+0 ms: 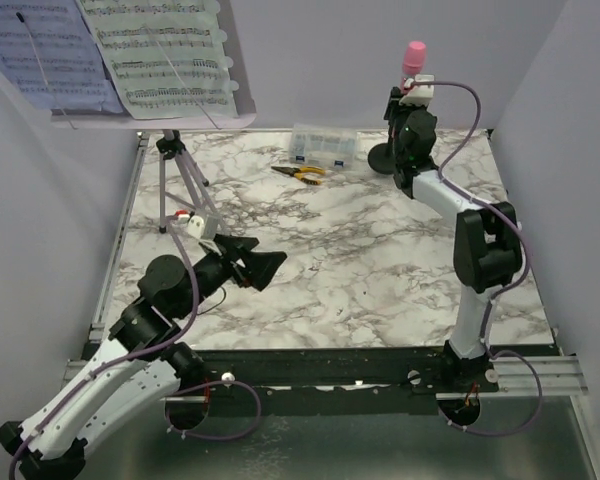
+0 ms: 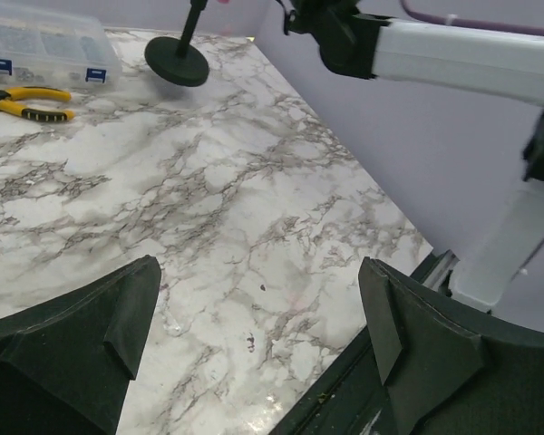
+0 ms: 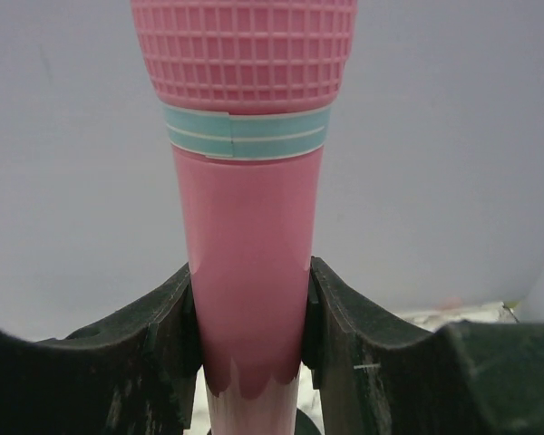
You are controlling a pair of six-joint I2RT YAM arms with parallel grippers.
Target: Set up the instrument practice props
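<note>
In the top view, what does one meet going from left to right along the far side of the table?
music-stand tripod → clear compartment box → pink microphone

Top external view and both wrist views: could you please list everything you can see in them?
lilac perforated music-stand plate: one, lilac, far left, atop the tripod
lilac and black tripod: one, far-left table corner
printed sheet-music pages: two, lavender and white, side by side on the plate
pink toy microphone: one, pink with teal band, far right
black round-base stand: one, black, below the microphone
clear plastic compartment box: one, clear, far centre
yellow-handled pliers: one, yellow and black, just in front of the box
grey-veined marble table: one, white and grey
left arm: one, white and black, near left, jaws open, empty
right arm: one, white and black, right, jaws shut on the microphone
</note>
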